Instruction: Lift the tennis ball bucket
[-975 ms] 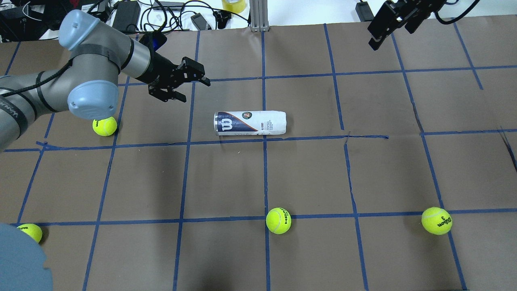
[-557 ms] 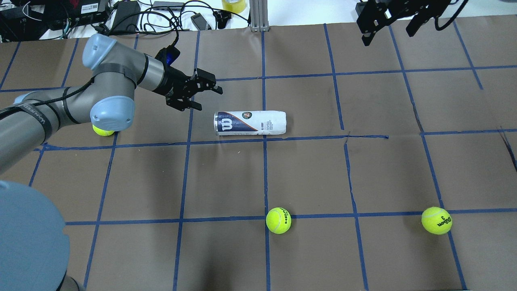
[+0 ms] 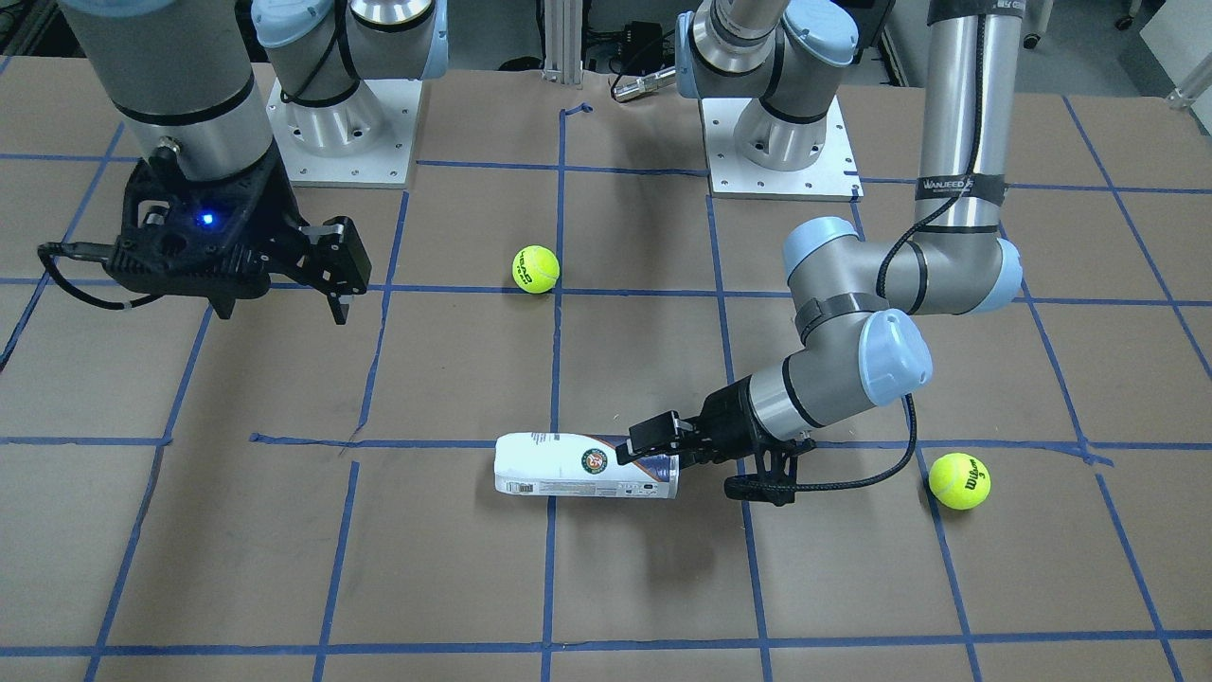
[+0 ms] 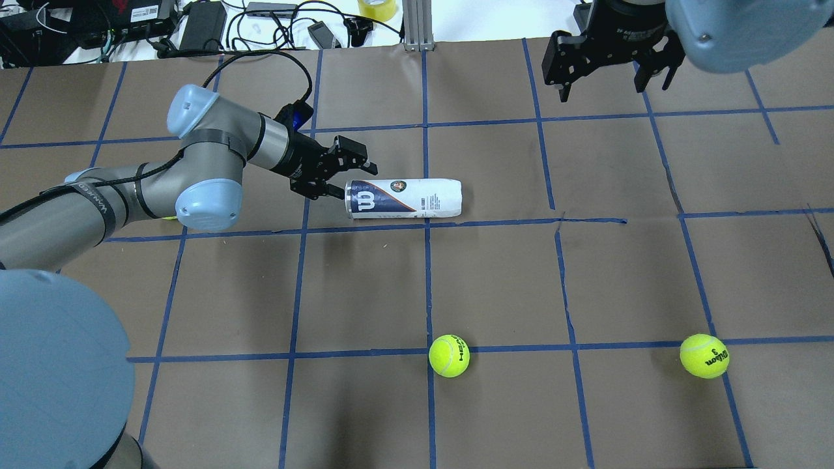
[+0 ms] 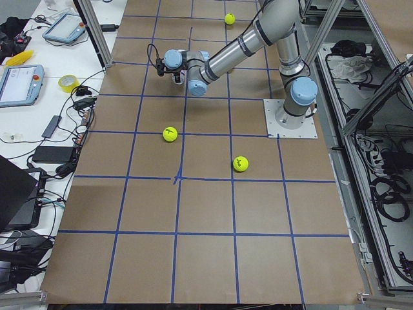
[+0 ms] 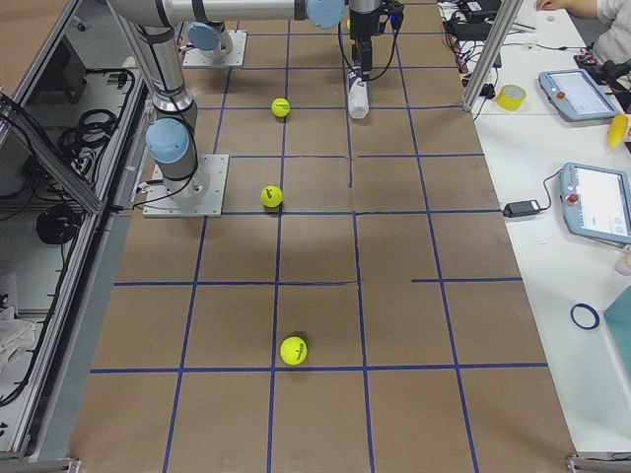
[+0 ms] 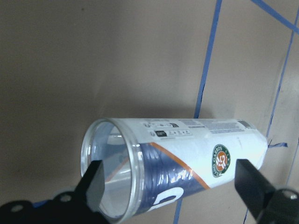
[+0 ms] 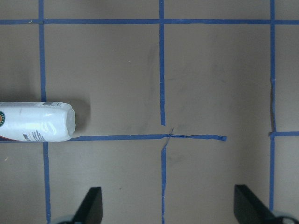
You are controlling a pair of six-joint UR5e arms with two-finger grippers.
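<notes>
The tennis ball bucket (image 4: 404, 198) lies on its side on the brown table; it also shows in the front view (image 3: 582, 464). It is a clear can with a white and navy label, and its open end faces my left gripper (image 4: 355, 181). That gripper is open, with its fingers to either side of the open end. In the left wrist view the bucket (image 7: 187, 163) lies between the two fingers (image 7: 96, 179). I cannot tell whether they touch it. My right gripper (image 4: 606, 90) is open and empty, high over the far right of the table. The bucket's closed end (image 8: 35, 121) shows in the right wrist view.
Loose tennis balls lie at the front centre (image 4: 449, 355) and the front right (image 4: 704, 355). Another one (image 3: 959, 480) is near my left elbow. Cables and devices (image 4: 208, 19) line the table's far edge. Blue tape lines divide the table into squares.
My left gripper has moved right and down to the bucket's open end. My right gripper has moved left along the far edge. The bucket has not moved.
</notes>
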